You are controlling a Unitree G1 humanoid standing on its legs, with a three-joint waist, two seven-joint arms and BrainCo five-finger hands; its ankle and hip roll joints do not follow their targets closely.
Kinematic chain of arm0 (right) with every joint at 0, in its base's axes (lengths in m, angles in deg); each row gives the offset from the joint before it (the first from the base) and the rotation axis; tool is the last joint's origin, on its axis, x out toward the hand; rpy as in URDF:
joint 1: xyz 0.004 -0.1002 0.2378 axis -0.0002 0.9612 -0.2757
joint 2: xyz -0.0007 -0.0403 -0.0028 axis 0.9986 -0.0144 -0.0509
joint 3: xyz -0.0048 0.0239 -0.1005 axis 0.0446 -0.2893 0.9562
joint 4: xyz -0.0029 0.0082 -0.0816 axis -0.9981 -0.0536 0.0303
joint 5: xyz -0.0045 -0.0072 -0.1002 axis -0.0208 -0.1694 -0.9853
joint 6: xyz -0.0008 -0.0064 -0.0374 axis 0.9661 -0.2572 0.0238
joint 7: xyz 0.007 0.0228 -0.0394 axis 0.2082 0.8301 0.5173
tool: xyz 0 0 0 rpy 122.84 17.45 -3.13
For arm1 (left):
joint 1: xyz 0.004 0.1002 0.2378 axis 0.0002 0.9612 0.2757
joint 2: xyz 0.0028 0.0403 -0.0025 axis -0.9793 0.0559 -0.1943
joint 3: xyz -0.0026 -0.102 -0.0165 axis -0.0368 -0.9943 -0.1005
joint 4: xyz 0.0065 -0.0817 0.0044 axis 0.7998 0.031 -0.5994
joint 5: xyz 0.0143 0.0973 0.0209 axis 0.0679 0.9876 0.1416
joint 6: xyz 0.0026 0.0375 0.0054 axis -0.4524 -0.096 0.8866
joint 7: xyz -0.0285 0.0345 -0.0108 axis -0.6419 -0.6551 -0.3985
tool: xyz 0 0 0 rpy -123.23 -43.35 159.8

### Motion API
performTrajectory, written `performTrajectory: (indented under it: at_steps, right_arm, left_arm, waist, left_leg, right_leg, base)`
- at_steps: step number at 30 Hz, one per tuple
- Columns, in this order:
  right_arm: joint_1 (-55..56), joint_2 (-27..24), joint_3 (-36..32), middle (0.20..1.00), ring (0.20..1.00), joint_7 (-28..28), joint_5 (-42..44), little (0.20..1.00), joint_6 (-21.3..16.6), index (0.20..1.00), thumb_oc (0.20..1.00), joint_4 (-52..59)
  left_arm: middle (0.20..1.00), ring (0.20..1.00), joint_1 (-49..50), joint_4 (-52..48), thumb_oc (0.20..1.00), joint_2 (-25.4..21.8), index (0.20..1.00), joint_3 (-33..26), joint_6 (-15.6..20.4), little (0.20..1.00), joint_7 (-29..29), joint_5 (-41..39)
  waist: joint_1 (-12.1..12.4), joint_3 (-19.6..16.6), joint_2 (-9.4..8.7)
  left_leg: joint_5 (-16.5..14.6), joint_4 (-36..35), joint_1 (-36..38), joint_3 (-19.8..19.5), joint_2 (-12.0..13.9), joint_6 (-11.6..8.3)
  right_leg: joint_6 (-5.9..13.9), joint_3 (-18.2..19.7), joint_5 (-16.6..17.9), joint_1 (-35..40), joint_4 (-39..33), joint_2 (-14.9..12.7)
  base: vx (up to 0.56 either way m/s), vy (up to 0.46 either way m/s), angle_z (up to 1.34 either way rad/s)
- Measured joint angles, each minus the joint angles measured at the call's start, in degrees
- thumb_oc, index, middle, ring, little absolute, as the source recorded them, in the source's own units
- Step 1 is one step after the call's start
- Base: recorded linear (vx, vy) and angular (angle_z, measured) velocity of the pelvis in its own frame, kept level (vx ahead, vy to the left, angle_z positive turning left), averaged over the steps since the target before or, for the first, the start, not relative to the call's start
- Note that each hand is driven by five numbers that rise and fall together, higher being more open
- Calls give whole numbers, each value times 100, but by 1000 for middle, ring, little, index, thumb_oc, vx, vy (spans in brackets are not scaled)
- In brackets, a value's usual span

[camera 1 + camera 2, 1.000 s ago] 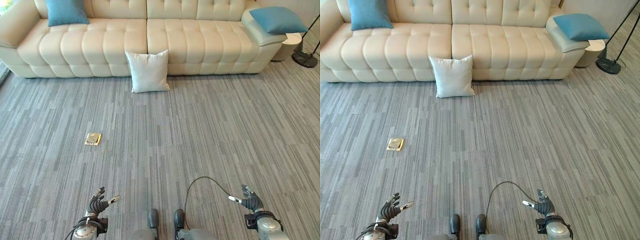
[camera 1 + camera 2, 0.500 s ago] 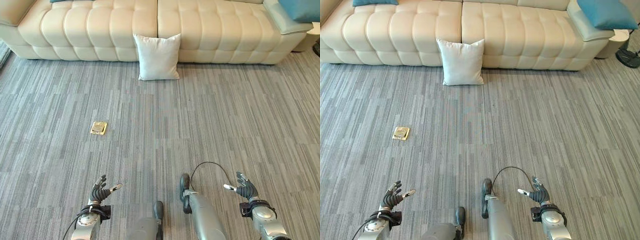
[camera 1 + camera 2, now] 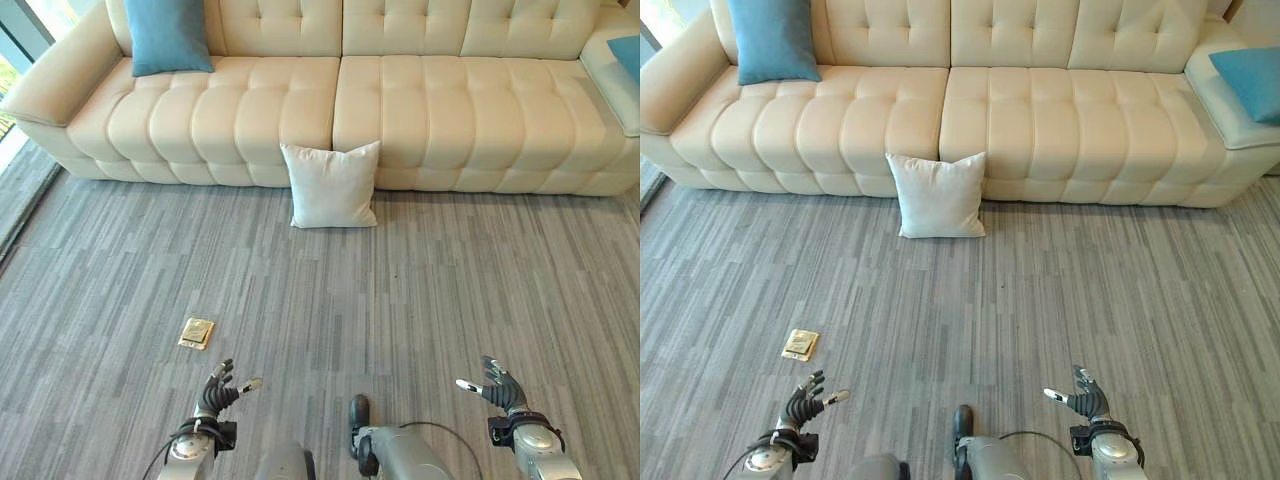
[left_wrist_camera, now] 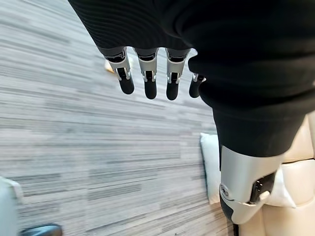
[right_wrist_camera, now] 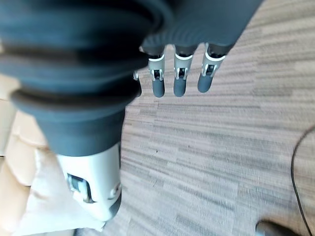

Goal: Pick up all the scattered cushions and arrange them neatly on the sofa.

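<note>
Grey striped carpet (image 3: 450, 290) fronts a cream sofa (image 3: 400, 110); left hand (image 3: 212, 395) and right hand (image 3: 500, 388) splayed, empty.

Grey carpet (image 3: 480, 290): white cushion (image 3: 331, 186) (leaning on sofa (image 3: 400, 110)), brass plate (image 3: 197, 332).

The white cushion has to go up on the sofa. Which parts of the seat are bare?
The sofa seat is bare from beside the blue cushion at its left end across to the right arm. The second blue cushion occupies that arm. The white cushion leans against the sofa front, on the floor.
</note>
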Motion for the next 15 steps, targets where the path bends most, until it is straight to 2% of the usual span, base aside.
performTrajectory:
  at_steps: [1,2,3,4,5,6,7,8,9,10,12,13,14,15]
  right_arm:
    - [83,6,10,1000,1000,19,16,1000,-3,1000,1000,-3]
    - [82,11,8,1000,1000,20,17,1000,-1,1000,1000,-30]
    - [94,-3,1,1000,1000,28,17,1000,-3,1000,1000,-29]
    - [43,-27,0,1000,1000,40,15,1000,-6,1000,1000,-63]
    - [-1,-7,3,1000,1000,72,15,1000,-1,1000,1000,-121]
    - [-18,39,8,1000,1000,78,13,1000,24,1000,1000,-183]
    - [-51,72,5,1000,1000,82,9,1000,24,1000,1000,-259]
    - [-55,76,4,1000,1000,82,5,1000,32,1000,1000,-310]
    - [-19,50,-4,1000,1000,82,0,1000,35,1000,1000,-352]
    - [11,20,-52,1000,1000,75,-15,1000,36,1000,1000,-321]
    - [163,-11,-157,1000,1000,77,-107,1000,33,1000,1000,-284]
    - [329,33,-130,1000,1000,71,-118,1000,38,1000,1000,-249]
    - [375,71,-84,1000,1000,61,-125,1000,37,1000,1000,-236]
    - [527,161,-100,1000,1000,55,-132,1000,46,1000,1000,-202]
  left_arm:
    - [1000,1000,-22,11,1000,-10,1000,6,20,1000,-16,9]
    - [1000,1000,11,-34,1000,-33,1000,-8,30,1000,-26,14]
    - [1000,1000,18,-24,1000,-34,1000,-9,28,1000,-26,15]
    - [1000,1000,17,-19,1000,-27,1000,-8,14,1000,-26,17]
    - [1000,1000,29,10,1000,-27,1000,-12,3,1000,-29,19]
    - [1000,1000,48,91,1000,-15,1000,-54,-7,1000,-27,20]
    - [1000,1000,51,114,1000,29,1000,-169,-20,1000,-28,22]
    - [1000,1000,51,150,1000,54,1000,-206,-27,1000,-25,23]
    - [1000,1000,103,151,1000,62,1000,-197,-42,1000,-27,24]
    - [1000,1000,154,122,1000,70,1000,-181,-50,1000,-28,25]
    - [1000,1000,386,131,1000,172,1000,-200,-55,1000,-29,32]
    - [1000,1000,517,172,1000,129,1000,-179,-61,1000,-36,65]
    - [1000,1000,507,184,1000,95,1000,-182,-63,1000,-33,96]
    - [1000,1000,402,166,1000,32,1000,-156,-67,1000,-37,210]
  waist:
    - [2,20,-65]
    - [89,46,-91]
    - [113,47,-84]
    - [142,110,8]
    - [146,131,53]
    - [182,132,66]
    - [236,141,63]
    - [310,141,44]
    - [362,136,45]
    - [351,116,109]
    - [411,-10,315]
    - [415,-112,311]
    - [409,-172,210]
    - [371,-218,20]
  left_leg:
    - [37,-477,-29,80,-67,-19]
    - [190,-1373,-54,167,-68,-21]
    - [329,-1951,-43,201,-93,4]
    - [545,-2261,-207,180,-17,75]
    - [718,-2428,-365,193,-10,53]
    - [934,-2985,-405,225,-39,5]
    - [1015,-3208,-453,256,-65,7]
    - [1091,-3262,-446,269,-106,66]
    - [1262,-3196,-441,307,-166,216]
    - [1373,-3050,-349,362,-207,393]
    - [1399,-3075,-31,340,-145,708]
    - [1818,-2974,103,279,-166,882]
    - [1800,-2926,166,331,-260,940]
    - [1608,-2908,298,359,-438,965]
  right_leg:
    - [5,34,-4,182,-170,1]
    - [94,82,-56,413,-422,34]
    - [109,85,-65,560,-634,90]
    - [99,98,-61,709,-763,197]
    - [118,113,-73,869,-901,255]
    - [215,235,-137,1179,-1156,322]
    - [422,361,-297,1329,-1158,341]
    - [526,478,-363,1459,-1156,321]
    - [584,617,-398,1654,-1148,296]
    - [586,656,-400,1845,-1128,309]
    - [787,883,-582,2034,-821,444]
    - [953,933,-878,2155,-486,386]
    - [966,891,-984,2057,-196,296]
    - [943,879,-1123,1783,601,100]
  base:
    - [267,10,-9]
    - [272,33,-26]
    - [289,48,-43]
    - [442,85,-30]
    - [621,166,-30]
    - [793,265,-30]
    - [635,227,-39]
    - [677,316,-47]
    - [365,191,-50]
    - [536,287,-54]
    - [232,141,-52]
    - [397,279,-32]
    - [512,368,-6]
    - [447,350,13]
